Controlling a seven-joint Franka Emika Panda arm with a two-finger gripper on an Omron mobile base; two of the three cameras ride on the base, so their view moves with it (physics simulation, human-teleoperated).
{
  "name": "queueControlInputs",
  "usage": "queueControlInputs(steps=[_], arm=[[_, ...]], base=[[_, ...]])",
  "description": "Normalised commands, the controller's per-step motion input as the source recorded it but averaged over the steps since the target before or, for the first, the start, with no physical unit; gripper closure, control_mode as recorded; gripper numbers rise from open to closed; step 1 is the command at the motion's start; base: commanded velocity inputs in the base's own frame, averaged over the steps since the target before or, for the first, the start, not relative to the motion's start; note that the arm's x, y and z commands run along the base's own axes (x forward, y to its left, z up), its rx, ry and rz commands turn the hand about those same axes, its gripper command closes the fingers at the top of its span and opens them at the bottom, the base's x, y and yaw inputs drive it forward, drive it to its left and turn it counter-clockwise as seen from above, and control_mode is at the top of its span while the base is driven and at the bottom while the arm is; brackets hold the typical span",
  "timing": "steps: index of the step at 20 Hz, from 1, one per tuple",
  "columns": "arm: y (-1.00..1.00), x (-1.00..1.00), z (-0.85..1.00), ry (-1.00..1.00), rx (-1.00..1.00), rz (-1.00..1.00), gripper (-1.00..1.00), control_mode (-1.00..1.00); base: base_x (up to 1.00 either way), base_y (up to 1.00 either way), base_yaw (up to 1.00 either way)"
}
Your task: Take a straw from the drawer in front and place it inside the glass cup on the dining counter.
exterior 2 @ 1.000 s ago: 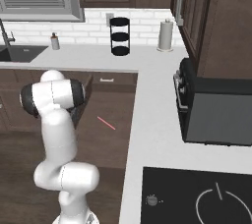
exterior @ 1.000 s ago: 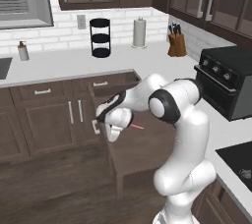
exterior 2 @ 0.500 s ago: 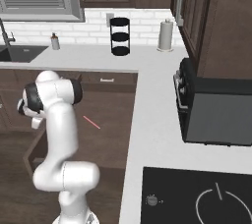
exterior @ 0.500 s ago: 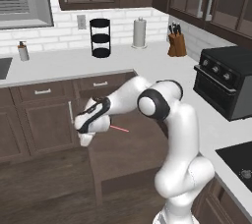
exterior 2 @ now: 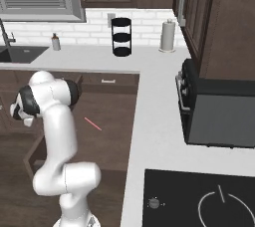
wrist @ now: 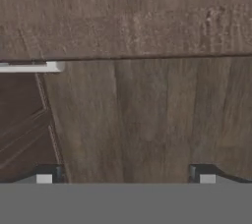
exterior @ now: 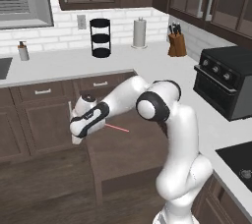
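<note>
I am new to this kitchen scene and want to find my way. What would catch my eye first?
The white arm bends low to the left, its open gripper hanging beside the pulled-out drawer. A thin pink straw lies alone inside that drawer. Behind, a black tiered rack stands on the white wall counter.

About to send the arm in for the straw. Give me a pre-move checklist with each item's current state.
1. Wide dark-brown wooden drawer pulled out: ok.
2. Thin pink-red straw lying flat in the drawer, in plain sight: ok.
3. Tool open with nothing between its fingers: ok.
4. Tool lined up over the straw: not ok; it sits off the drawer's left edge, to the straw's left in the left base view.
5. Hand camera sees the straw: not ok; it faces brown wood grain.
6. Clear glass cup on the dining counter located: cannot tell.
</note>
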Motion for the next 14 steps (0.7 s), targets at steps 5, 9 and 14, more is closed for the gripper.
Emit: queueControlInputs(steps=[5, 9, 14], arm=[[-0.75, 0.0, 0.9, -0.31, 0.03, 0.0, -1.0, -1.0], [-0.87, 0.0, 0.68, -0.38, 0.0, 0.06, -1.0, -1.0], [-0.73, 0.0, 0.7, -0.39, -0.01, 0.07, -1.0, -1.0]], base=[[0.0, 0.0, 0.0], [0.0, 0.0, 0.0], [0.0, 0.0, 0.0]])
